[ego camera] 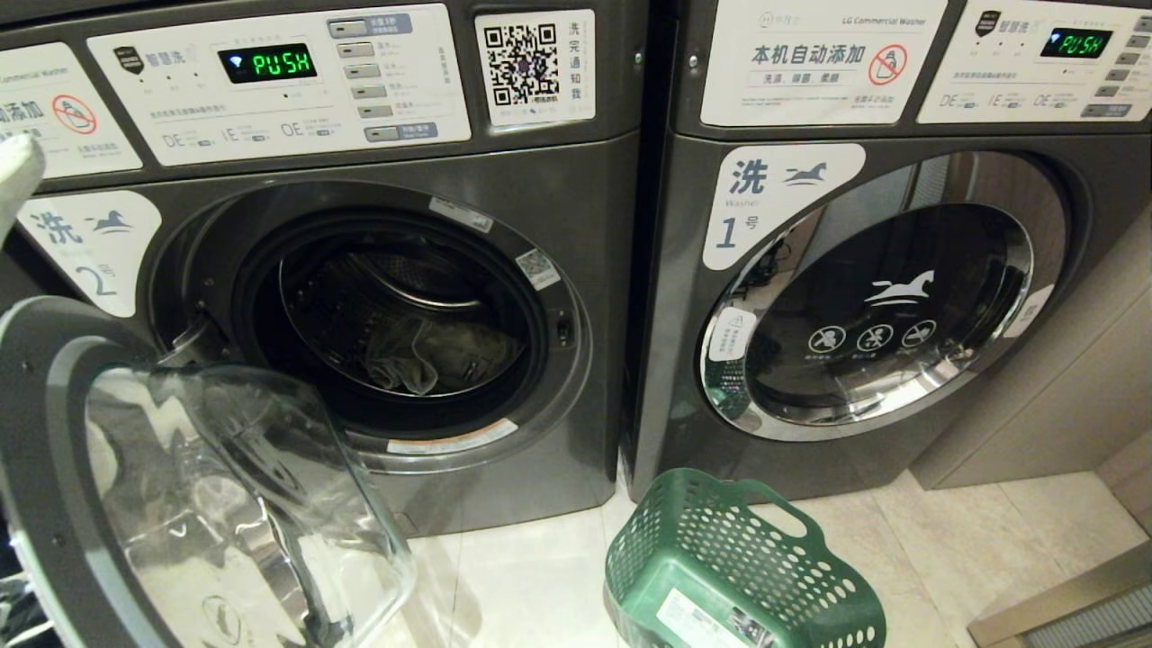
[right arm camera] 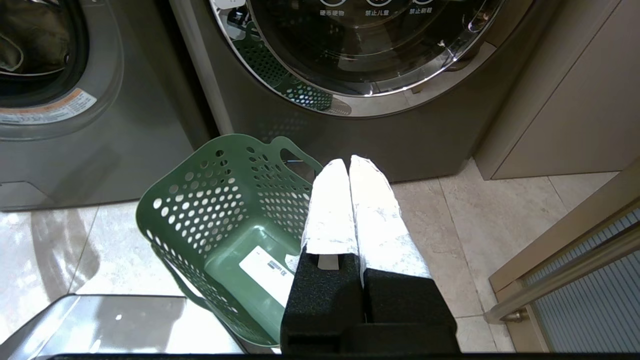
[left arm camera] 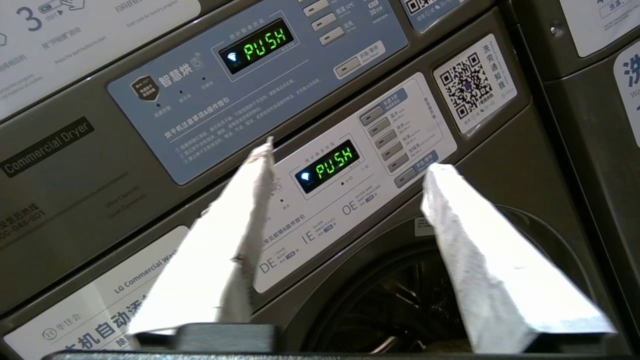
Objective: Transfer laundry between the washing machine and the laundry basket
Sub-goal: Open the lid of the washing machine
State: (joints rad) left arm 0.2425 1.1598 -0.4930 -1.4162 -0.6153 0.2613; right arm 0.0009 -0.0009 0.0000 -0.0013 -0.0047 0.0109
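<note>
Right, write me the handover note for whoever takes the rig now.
Left gripper: fingers apart, empty, up by the control panel of the dark grey front-loading washing machine marked 2.
Right gripper: shut, empty, parked above the floor beside the green perforated plastic laundry basket.
Washer door is open; the dark olive-grey cloth garment lies in the drum.
The basket holds no laundry.
Left: take the garment out and drop it in the basket.

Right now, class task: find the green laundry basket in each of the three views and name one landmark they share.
Head view: the laundry basket stands on the floor at bottom centre, below the washer marked 1.
Left wrist view: not in it.
Right wrist view: basket at lower centre-left, beside the shut right tool.
Shared landmark: the open washing machine marked 2.
</note>
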